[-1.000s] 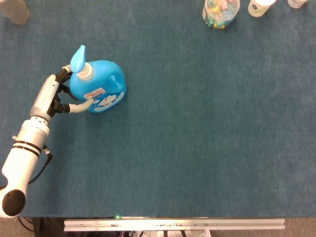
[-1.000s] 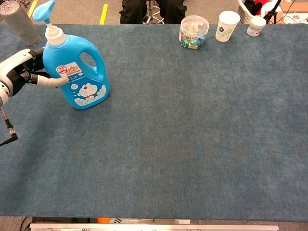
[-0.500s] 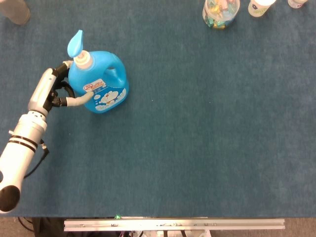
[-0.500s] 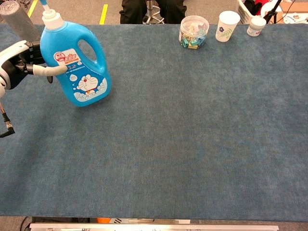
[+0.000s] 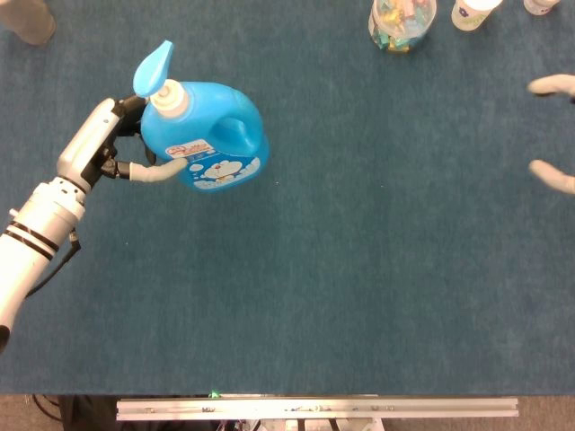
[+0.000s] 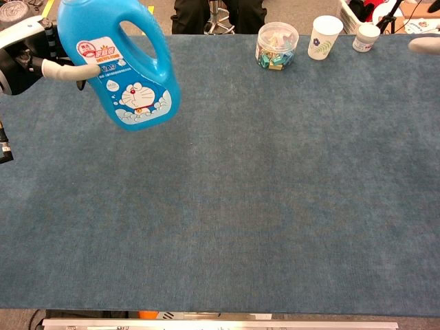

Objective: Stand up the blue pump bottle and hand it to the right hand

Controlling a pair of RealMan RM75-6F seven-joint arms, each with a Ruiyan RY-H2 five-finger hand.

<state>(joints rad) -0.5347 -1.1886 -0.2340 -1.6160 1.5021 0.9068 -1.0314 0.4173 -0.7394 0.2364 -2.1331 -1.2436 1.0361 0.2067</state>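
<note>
The blue pump bottle [image 5: 208,135] [image 6: 120,65] hangs upright above the table at the left, its pump top cut off by the chest view's upper edge. My left hand [image 5: 115,153] [image 6: 38,58] grips it from the left side, a finger lying across its label. At the right edge, my right hand [image 5: 552,135] [image 6: 426,45] shows only as pale blurred fingers spread apart with nothing between them, far from the bottle.
A clear jar of coloured clips [image 6: 276,45], a paper cup [image 6: 323,36] and a small white tub [image 6: 366,36] stand along the far edge at the right. A grey cylinder [image 5: 27,20] stands at the far left corner.
The left hand has lifted the bottle off the table and carried it to the right. The right hand's fingers have come into view at the right edge.
</note>
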